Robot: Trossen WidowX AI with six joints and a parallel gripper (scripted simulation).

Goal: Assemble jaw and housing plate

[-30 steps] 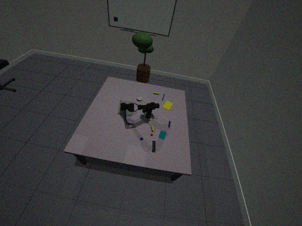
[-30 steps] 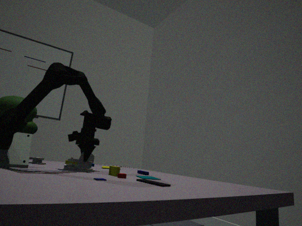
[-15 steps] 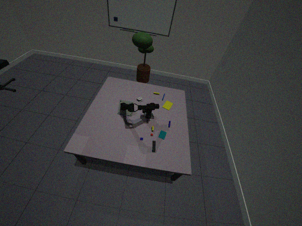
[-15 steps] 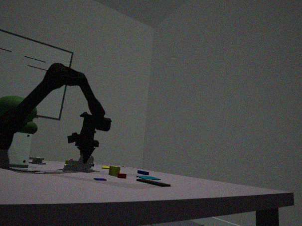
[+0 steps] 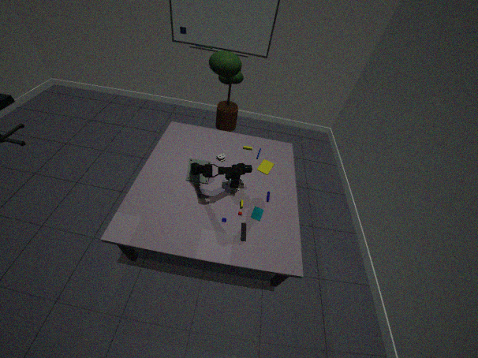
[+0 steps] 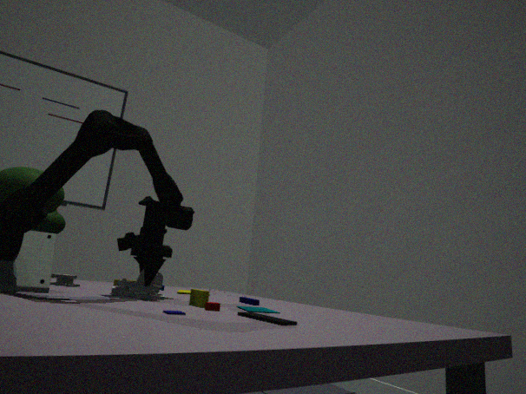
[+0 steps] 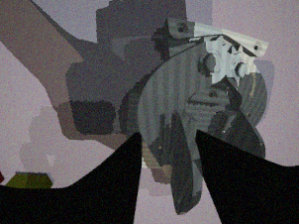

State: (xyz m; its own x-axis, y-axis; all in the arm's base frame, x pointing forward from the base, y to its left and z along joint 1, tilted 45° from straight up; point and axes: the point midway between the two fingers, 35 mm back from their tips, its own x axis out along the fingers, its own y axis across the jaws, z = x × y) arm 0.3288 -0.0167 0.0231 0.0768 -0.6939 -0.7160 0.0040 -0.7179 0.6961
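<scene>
My gripper (image 6: 147, 282) (image 7: 167, 137) points down at the assembly and is shut on a grey ribbed jaw (image 7: 160, 95), whose long tip reaches down between the fingers. The jaw's toothed end lies over two round pin heads, beside the other gear's teeth. I cannot tell if it is fully seated. The other jaw (image 7: 244, 135), dark grey, is on the right, partly hidden. A pale bar of the base (image 7: 203, 30) shows behind the gears. What looks like the housing plate (image 5: 220, 157) (image 6: 64, 279), small and light with dark holes, lies apart, toward the back of the table.
A yellow block (image 5: 241, 203) (image 6: 199, 298) (image 7: 30, 180) and a red block (image 5: 240, 213) (image 6: 213, 306) are near the assembly. A teal pad (image 5: 257, 213) (image 6: 258, 309), a black bar (image 5: 243, 232) (image 6: 266, 318) and a yellow pad (image 5: 265, 166) lie farther out.
</scene>
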